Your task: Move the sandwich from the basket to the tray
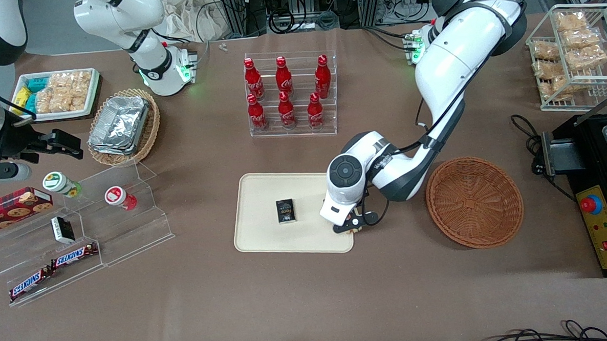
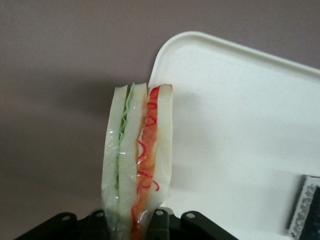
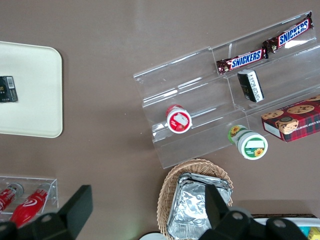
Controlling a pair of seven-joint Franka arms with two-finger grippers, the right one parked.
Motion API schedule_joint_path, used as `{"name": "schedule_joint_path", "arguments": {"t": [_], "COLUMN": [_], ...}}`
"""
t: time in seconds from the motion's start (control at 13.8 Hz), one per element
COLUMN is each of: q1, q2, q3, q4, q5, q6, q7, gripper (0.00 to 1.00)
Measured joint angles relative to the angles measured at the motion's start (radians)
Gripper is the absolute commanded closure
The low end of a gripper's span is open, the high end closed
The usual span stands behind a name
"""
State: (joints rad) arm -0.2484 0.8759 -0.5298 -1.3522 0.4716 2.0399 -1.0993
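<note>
Nearest the front camera runs a wide stretch of mostly open brown tabletop [image 1: 309, 298], only a small white object and a bundle of black cables on it, plenty of open room there. Just above that strip, the gripper [image 1: 351, 225] hangs over the tray's [image 1: 264, 203] near corner, the one toward the working arm's end of the table. It's clamped on the sandwich [image 2: 137, 165], jaws pinching the wedge low down, as the wrist camera shows plainly. From the front the sandwich itself is hidden under the wrist.

Look at that wedge: three pale white bread slices standing on edge, green shreds between one pair, orange-red filling with thin red curls between the other, all under a glossy clear wrap. It hangs right over the tray's rounded corner, part above the cream surface and part above the brown table.

On the tray, a small black box [image 1: 286, 211] lies flat near the middle, well apart from the gripper, with open cream surface all around it. The low rim [image 2: 165, 50] curves cleanly round the corner.

The reddish-brown wicker basket [image 1: 474, 201] sits beside the tray toward the working arm's end, a band of bare table between them, and it holds nothing. Farther from the camera than the tray stands a clear rack of red cola bottles [image 1: 285, 92], with a gap of table separating the two.
</note>
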Motion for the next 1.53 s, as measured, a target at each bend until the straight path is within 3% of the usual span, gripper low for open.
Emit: {"name": "schedule_joint_path", "arguments": {"t": [0.15,0.22,0.36,0.44,0.51,1.02,1.53], "q1": [-0.018,-0.025,-0.033,-0.037,-0.040,-0.029,0.103], "q2": [0.009,0.015,0.031,0.038,0.045,0.029,-0.236], "q3": [0.000,0.000,0.000,0.000,0.000,0.000,0.000], "q4": [0.014,0.026,0.050,0.055,0.059,0.106,0.040], "q5": [0.000,0.000,0.000,0.000,0.000,0.000,-0.004], "q6": [0.000,0.001,0.006,0.011,0.021,-0.014,-0.282], "q7": [-0.001,-0.002,-0.002,-0.002,-0.002,-0.002,0.177], "gripper": [0.96,0.82,0.45,0.15,0.01,0.00,0.01]}}
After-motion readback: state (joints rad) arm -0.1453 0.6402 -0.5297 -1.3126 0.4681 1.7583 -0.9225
